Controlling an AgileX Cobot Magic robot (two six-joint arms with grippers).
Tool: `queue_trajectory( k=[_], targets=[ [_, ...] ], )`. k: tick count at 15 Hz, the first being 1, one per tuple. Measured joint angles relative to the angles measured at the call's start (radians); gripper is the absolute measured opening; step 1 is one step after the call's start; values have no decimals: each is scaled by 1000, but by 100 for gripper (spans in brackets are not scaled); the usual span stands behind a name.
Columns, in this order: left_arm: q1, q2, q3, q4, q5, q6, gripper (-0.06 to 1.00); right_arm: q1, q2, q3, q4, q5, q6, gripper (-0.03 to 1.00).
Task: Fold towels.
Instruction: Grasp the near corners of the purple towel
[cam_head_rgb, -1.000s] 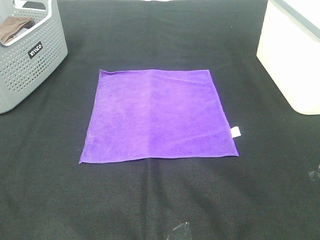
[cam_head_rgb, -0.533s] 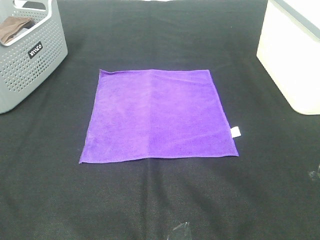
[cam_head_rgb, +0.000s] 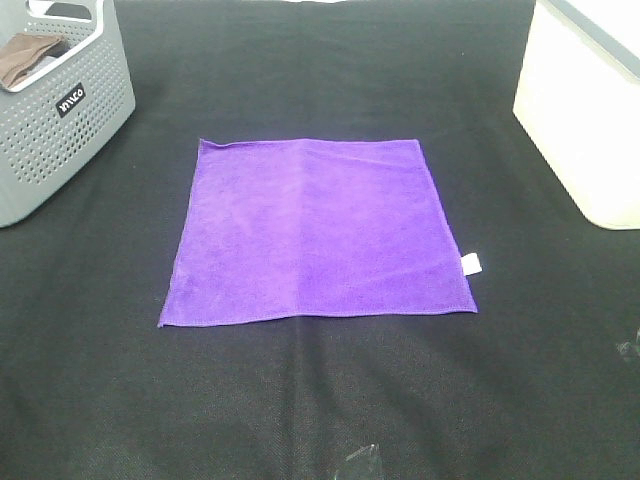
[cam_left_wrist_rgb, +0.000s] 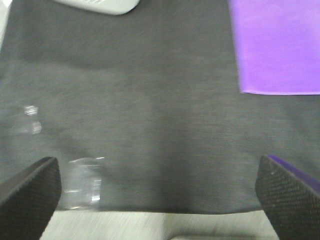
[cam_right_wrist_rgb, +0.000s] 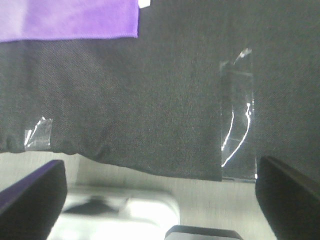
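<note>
A bright purple towel (cam_head_rgb: 315, 232) lies flat and spread out on the black table cover, with a small white tag (cam_head_rgb: 470, 264) at its right edge. One corner of it shows in the left wrist view (cam_left_wrist_rgb: 277, 45), and another corner in the right wrist view (cam_right_wrist_rgb: 70, 19). My left gripper (cam_left_wrist_rgb: 160, 192) is open and empty, held over the front edge of the table, short of the towel. My right gripper (cam_right_wrist_rgb: 160, 195) is open and empty, also at the front edge. Neither gripper shows in the exterior high view.
A grey perforated basket (cam_head_rgb: 55, 110) holding a brown cloth (cam_head_rgb: 25, 58) stands at the back left. A white bin (cam_head_rgb: 585, 110) stands at the back right. Strips of clear tape (cam_right_wrist_rgb: 237, 115) hold the black cover (cam_head_rgb: 320, 400) at its front edge.
</note>
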Motion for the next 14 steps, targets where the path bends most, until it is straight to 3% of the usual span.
queue_trajectory(
  k=[1,2,3,5,7,8,10,14],
  targets=[
    [0,127,-39,23,-1,8,99,0,127,-50,16,-31,-18,96],
    [0,336,-98,14,-3,56,99,0,355,-118,58,-136,-92,96],
    [0,425,-117,-52,-21,112,99,-15,438,-145,81,-181,-123,96],
    [0,592,-126,-279,-72,277,99,-127,568,-197,187,-224,-231,96],
    [0,745,-126,-436,-166,429,99,-250,686,-215,380,-224,-410,96],
    [0,816,-130,-474,-222,471,99,-279,751,-217,489,-206,-522,96],
    [0,897,-131,-495,-293,498,99,-285,870,-218,568,-160,-658,96],
    [0,980,-146,-549,-337,526,99,-283,938,-218,625,-149,-679,95]
  ],
)
